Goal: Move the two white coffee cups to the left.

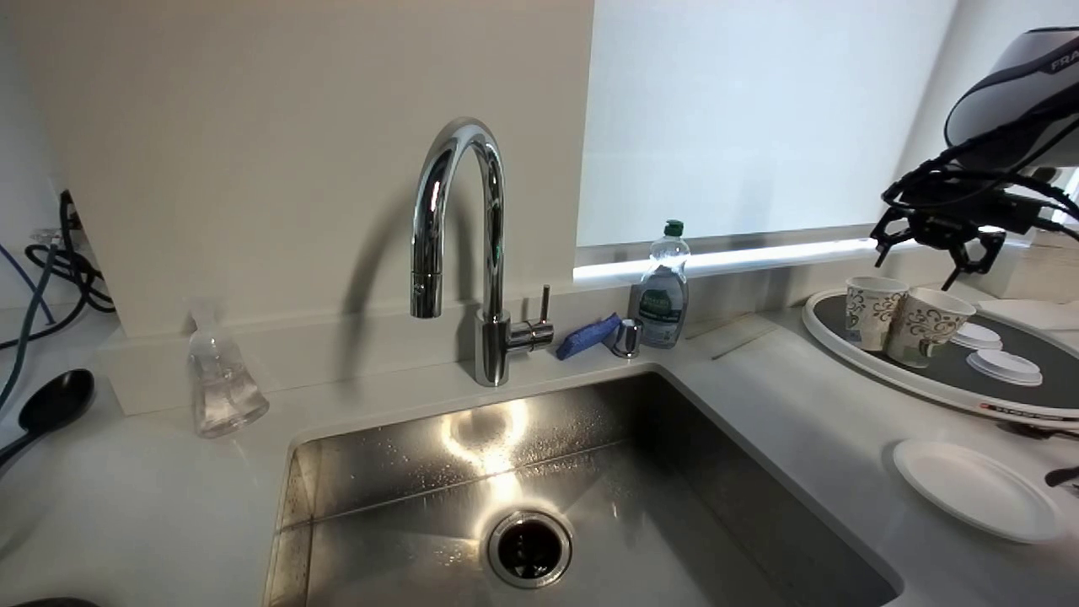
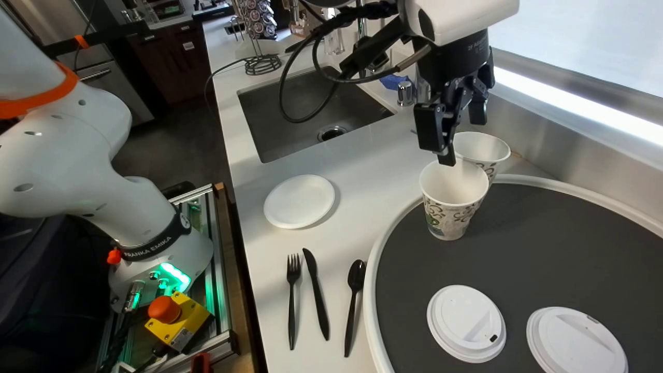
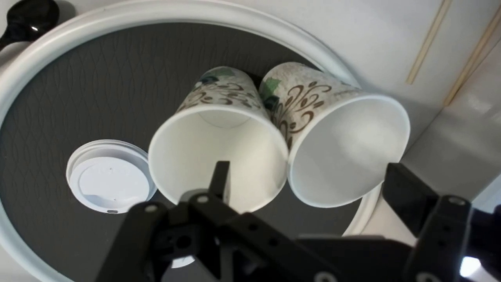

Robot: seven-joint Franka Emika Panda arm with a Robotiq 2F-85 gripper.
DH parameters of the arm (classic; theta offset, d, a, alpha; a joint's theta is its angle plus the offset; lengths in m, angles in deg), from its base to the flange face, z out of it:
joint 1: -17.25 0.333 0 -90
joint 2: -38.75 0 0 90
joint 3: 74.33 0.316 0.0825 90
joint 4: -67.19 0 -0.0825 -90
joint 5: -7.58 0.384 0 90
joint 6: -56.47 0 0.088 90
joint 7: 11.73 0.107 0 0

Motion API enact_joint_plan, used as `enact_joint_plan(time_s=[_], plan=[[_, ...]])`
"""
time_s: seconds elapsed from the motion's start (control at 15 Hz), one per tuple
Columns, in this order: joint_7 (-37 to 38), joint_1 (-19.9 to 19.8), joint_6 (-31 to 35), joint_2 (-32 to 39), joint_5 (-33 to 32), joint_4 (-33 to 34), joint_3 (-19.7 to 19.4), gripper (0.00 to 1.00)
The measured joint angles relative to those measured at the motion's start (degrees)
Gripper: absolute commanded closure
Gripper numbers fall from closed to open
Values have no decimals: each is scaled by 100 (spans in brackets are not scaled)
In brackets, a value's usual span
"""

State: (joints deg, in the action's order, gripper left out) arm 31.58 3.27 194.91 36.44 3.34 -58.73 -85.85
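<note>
Two white paper cups with brown swirl prints stand touching on the grey round tray (image 2: 369,290). The cup closer to the lids shows in both exterior views (image 1: 927,329) (image 2: 451,207) and on the left in the wrist view (image 3: 219,149). The other cup, nearer the wall, also shows in all views (image 1: 875,308) (image 2: 481,147) (image 3: 348,149). My gripper (image 1: 915,271) is open and empty just above the cups, also seen in an exterior view (image 2: 461,140) and the wrist view (image 3: 308,170). One finger overlaps the left cup's mouth; its tip is above the cup, not inside.
Two white lids (image 2: 466,324) (image 2: 575,342) lie on the tray. A white plate (image 2: 299,201), black fork (image 2: 292,295), knife (image 2: 317,295) and spoon (image 2: 356,290) lie beside it. A sink (image 1: 641,506), faucet (image 1: 493,253) and soap bottle (image 1: 663,299) are beyond. A wall ledge runs behind.
</note>
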Motion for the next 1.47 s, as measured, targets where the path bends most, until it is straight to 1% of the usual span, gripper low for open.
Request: enact_joint_plan(time_s=[0.4, 0.53, 0.6, 0.67, 0.73, 0.8, 0.87, 0.93, 1.0, 1.13, 1.33, 1.4, 1.47], plan=[[-70, 0, 0, 75, -106, -5, -6, 0], [-94, 0, 0, 95, -134, -5, -8, 6], [-110, 0, 0, 104, -145, -5, -9, 12], [-126, 0, 0, 112, -162, -5, -10, 16], [-146, 0, 0, 120, -184, -6, -11, 30], [-163, 0, 0, 128, -205, -8, -12, 40], [-176, 0, 0, 139, -220, -9, -13, 42], [-193, 0, 0, 150, -229, -9, -14, 48], [-210, 0, 0, 163, -231, -9, -14, 59], [-242, 1, 0, 187, -233, -9, -14, 73], [-298, 2, 0, 206, -234, -9, -14, 97], [-313, 2, 0, 209, -234, -9, -14, 100], [-326, 2, 0, 211, -234, -9, -14, 100]])
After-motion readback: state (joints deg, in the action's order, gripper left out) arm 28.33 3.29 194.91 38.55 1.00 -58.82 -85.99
